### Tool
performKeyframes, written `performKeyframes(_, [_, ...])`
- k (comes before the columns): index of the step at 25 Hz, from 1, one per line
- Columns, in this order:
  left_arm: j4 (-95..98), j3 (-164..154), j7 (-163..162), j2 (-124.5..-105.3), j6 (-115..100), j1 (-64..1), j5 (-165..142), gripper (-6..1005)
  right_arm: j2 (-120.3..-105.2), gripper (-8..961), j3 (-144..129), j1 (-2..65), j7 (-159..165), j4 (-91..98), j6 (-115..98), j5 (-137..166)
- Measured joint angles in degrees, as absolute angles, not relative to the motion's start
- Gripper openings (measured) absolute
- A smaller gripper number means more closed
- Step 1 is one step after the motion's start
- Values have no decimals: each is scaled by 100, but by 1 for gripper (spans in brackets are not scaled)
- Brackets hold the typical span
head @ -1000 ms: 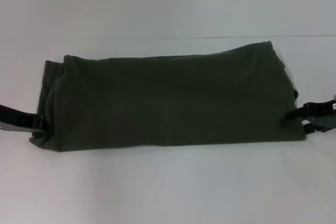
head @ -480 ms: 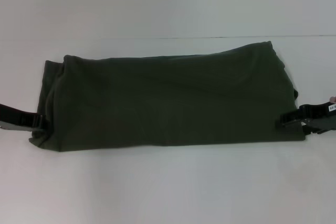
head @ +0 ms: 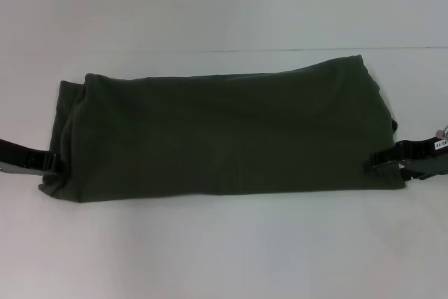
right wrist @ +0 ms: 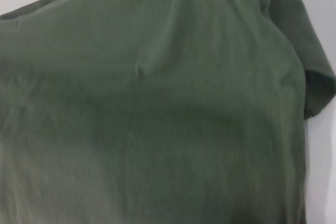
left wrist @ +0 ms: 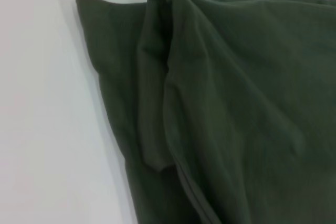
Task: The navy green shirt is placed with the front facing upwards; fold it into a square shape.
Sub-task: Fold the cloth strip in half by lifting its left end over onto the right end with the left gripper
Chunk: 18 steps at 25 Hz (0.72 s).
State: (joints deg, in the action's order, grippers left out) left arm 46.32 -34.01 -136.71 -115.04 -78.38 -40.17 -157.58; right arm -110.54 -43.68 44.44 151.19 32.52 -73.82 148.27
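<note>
The navy green shirt [head: 224, 134] lies on the white table [head: 224, 250] as a long, wide band with plain fabric facing up; no lettering or collar shows. Its left end is bunched, with a folded sleeve layer [left wrist: 157, 103] in the left wrist view. My left gripper [head: 54, 163] rests low at the shirt's left edge, near the front corner. At the shirt's right edge, near the front right corner, my right gripper [head: 375, 160] reaches onto the fabric. The right wrist view is filled with the shirt's cloth [right wrist: 157, 108].
Bare white table surrounds the shirt, with a wide strip in front of it and a narrower one behind, up to the pale back wall [head: 224, 5].
My right gripper has slid slightly left, a little further over the shirt's right edge. The left gripper and the shirt have stayed put.
</note>
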Motion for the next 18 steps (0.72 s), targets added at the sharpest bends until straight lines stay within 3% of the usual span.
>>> performKeyframes(18, [4632,-3401,-13655,-11504,-7822,-4007,-15733,52,-11047,479,-4416,4461,15178,3252,-7388,15053])
